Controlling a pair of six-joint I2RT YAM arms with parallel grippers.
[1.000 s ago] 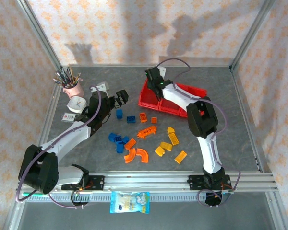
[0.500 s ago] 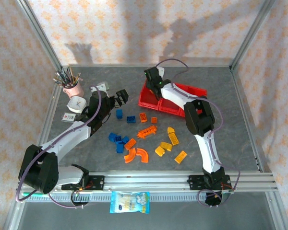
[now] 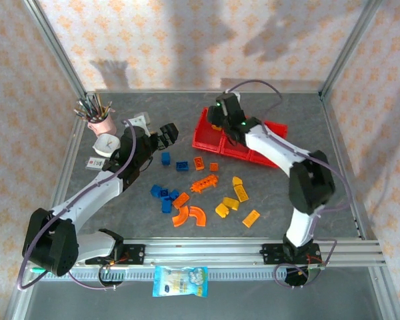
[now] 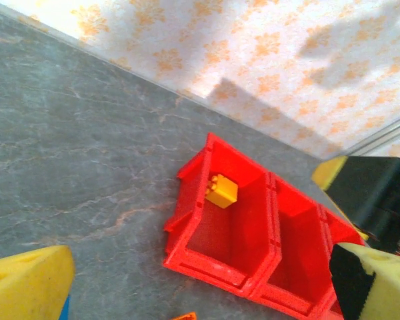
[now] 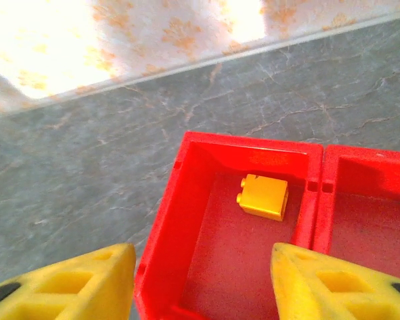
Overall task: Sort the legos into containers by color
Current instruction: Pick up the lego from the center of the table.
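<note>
Over the left end compartment of the red tray (image 5: 161, 247): right gripper (image 5: 199, 283), fingers spread, empty, as after a drop; 1 yellow brick (image 5: 263, 197) lies inside. Left gripper (image 3: 168, 135), fingers parted, empty, poised near blue bricks (image 3: 165, 158) for picking.

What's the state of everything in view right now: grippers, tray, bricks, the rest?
left gripper: open, nothing between the fingers
right gripper: open, empty, over the tray's end compartment
red tray: flat on the table, one brick inside
yellow brick: lying in the tray's end compartment
loose bricks: scattered on the table, unsorted
pink pen cup: upright, holding pens
</note>
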